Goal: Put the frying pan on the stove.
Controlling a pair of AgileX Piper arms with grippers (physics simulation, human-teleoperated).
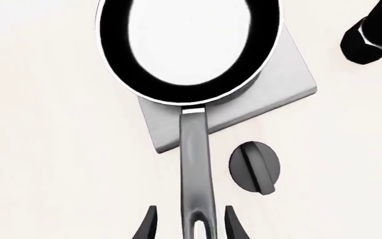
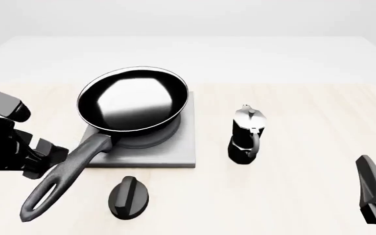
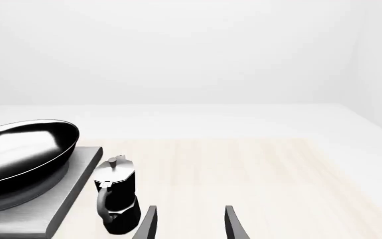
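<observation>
The frying pan (image 2: 132,100) sits on the stove (image 2: 184,142), its bowl over the rings and its long handle (image 2: 70,169) pointing toward the front left. In the left wrist view the pan (image 1: 115,55) rests on the grey slab (image 1: 277,84). My left gripper (image 1: 191,226) is open, one finger on each side of the handle's loop end (image 1: 196,219) with a gap on both sides. The left arm (image 2: 11,147) is at the left edge. My right gripper (image 3: 189,224) is open and empty, low at the front right (image 2: 374,193).
A black-and-silver moka pot (image 2: 246,134) stands just right of the stove; it also shows in the right wrist view (image 3: 117,196). A black oval knob (image 2: 128,196) lies in front of the stove, right of the handle (image 1: 254,167).
</observation>
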